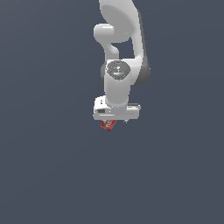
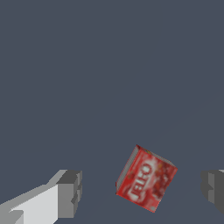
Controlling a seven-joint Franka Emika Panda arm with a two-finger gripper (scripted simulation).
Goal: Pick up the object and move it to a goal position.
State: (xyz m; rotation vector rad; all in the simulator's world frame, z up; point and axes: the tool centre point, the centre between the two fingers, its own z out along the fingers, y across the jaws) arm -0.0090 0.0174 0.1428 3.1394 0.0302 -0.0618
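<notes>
The object (image 2: pixel 146 178) is a small red box with white lettering, turned at an angle to the fingers. In the wrist view it lies between the two grey fingertips (image 2: pixel 70 192), with a clear gap on each side. My gripper (image 2: pixel 142 192) is open and touches nothing. In the exterior view the white gripper (image 1: pixel 112 122) points straight down, and the red object (image 1: pixel 107 125) peeks out just under the hand, towards the exterior view's left. The hand hides most of the fingers there.
A plain dark grey surface (image 1: pixel 52 175) fills both views. The white arm (image 1: pixel 118 43) rises behind the gripper to the top of the exterior view. No other objects show.
</notes>
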